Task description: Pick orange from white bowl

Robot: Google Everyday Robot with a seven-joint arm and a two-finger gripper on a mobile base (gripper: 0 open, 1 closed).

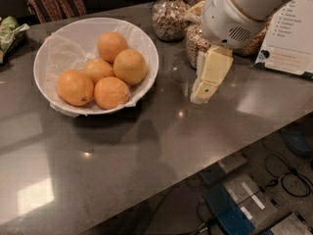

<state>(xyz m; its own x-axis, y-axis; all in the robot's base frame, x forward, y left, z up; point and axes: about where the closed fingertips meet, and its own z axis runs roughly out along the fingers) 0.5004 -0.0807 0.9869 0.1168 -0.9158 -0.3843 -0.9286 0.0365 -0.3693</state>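
The gripper (202,93) hangs well above the counter (146,170), just right of the white bowl (93,20); whether its jaws are wide or narrow I cannot tell. The orange (75,87) with the dark dot sits at the bowl's left side, well left of the gripper, beyond other oranges (129,66).
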